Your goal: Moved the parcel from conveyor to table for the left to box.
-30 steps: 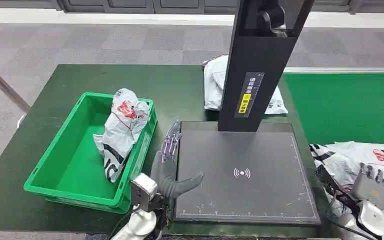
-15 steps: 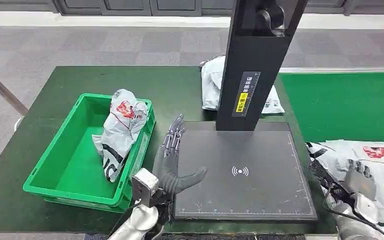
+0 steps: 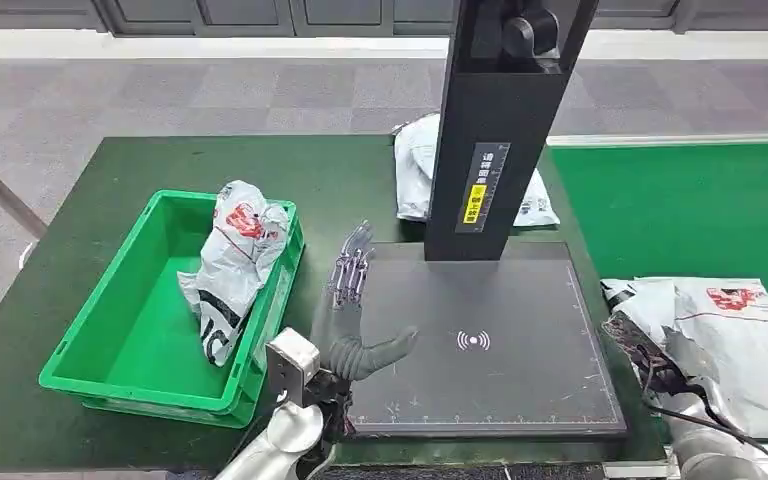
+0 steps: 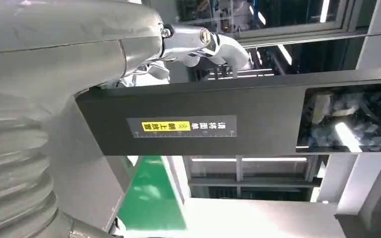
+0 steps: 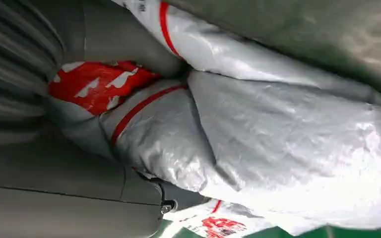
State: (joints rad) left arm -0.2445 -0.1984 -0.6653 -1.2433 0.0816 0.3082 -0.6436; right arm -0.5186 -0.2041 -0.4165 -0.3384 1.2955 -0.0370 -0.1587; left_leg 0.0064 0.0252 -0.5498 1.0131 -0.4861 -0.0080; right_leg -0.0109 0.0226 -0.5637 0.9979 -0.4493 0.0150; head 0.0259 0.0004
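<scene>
The right robot hand (image 3: 685, 385) is gripping a grey parcel (image 3: 730, 335) lying on the green conveyor (image 3: 690, 210), its thumb (image 5: 129, 42) and fingers pressing into the plastic. The left robot hand (image 3: 350, 320) is holding nothing, fingers spread flat at the edge of the black scanner plate (image 3: 480, 340) on the desk (image 3: 150, 170). Another bag (image 3: 230, 265) is sitting in the green bin (image 3: 90, 340).

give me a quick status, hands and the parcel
Left hand open, fingers spread at the scanner pad edge. Right hand gripping the grey parcel on the conveyor. Another parcel sits in the green bin. Nothing blocking.
</scene>
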